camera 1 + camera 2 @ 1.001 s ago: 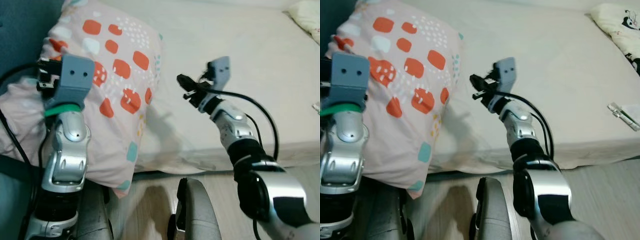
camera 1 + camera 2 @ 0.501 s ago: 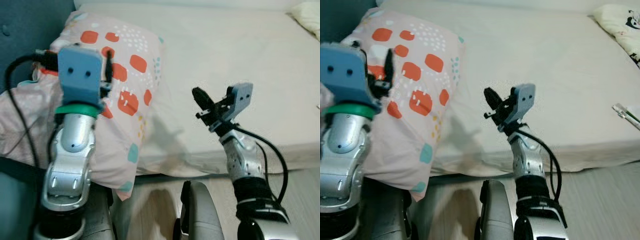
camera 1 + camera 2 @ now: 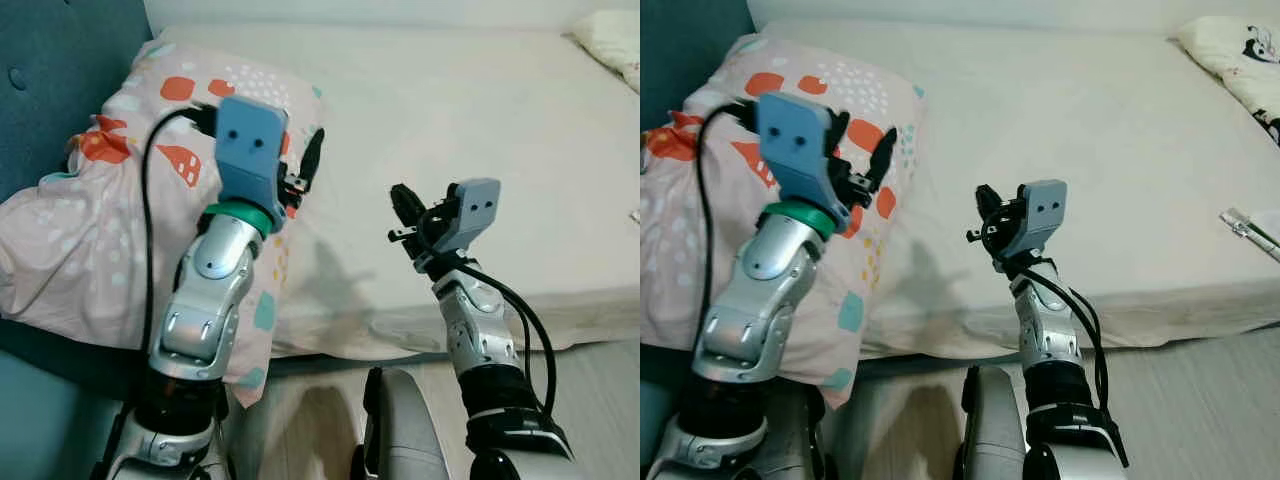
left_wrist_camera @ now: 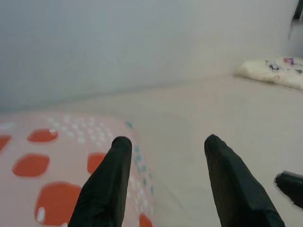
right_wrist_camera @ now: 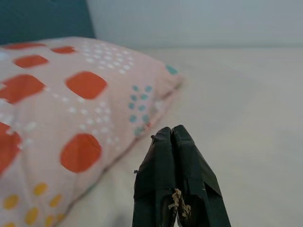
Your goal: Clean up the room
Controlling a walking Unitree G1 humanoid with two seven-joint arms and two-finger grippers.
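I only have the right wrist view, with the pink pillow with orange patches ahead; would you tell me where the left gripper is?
Observer: The left gripper hovers over the pink pillow with orange patches, fingers open.
Operator: Thanks. Is the right gripper holding anything?
Observer: No; the right gripper is shut on nothing, above the cream mattress.
Operator: Anything else on the bed?
Observer: A white cushion with black print lies at the far right corner.

Soft matt cloth is seen on the pillow (image 3: 130, 230), printed with orange patches. The bed (image 3: 480, 110) is covered in smooth cream fabric. Glossy silver metal is shown on the arms; the right gripper (image 5: 176, 137) looks matt black, rubbery.
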